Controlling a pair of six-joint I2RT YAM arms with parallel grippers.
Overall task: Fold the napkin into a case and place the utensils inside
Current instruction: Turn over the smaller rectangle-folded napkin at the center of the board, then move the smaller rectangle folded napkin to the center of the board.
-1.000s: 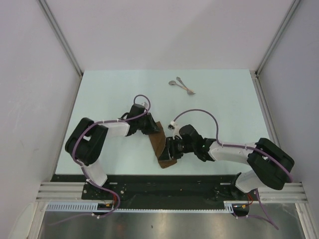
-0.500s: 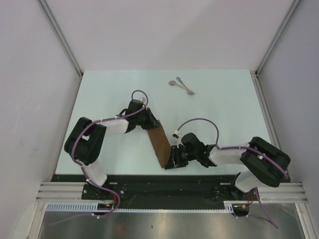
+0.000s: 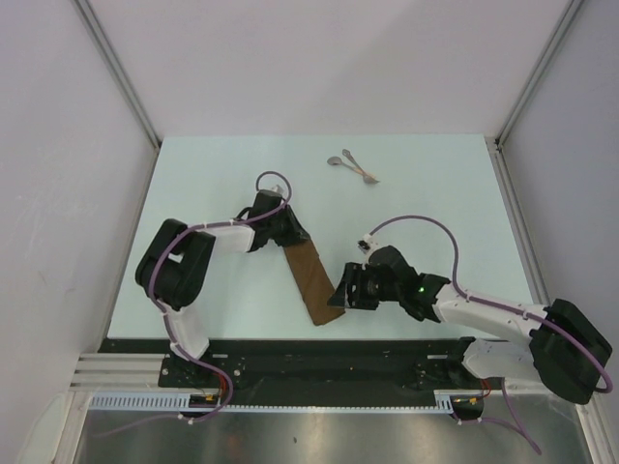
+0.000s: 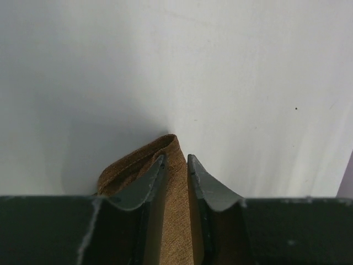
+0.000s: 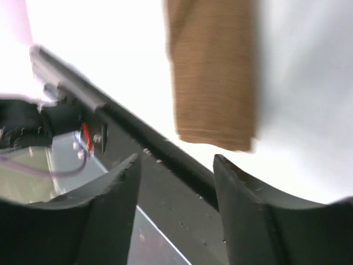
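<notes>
Brown case (image 3: 312,280) flat, utensils (image 3: 353,166) close together

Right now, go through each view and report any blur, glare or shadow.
Top external: sharp and evenly lit, no glare on the napkin. Left wrist: crisp on the napkin between the fingers, with a soft grey shadow on the table to its left. Right wrist: smeared by blur, upper left washed out white.
</notes>
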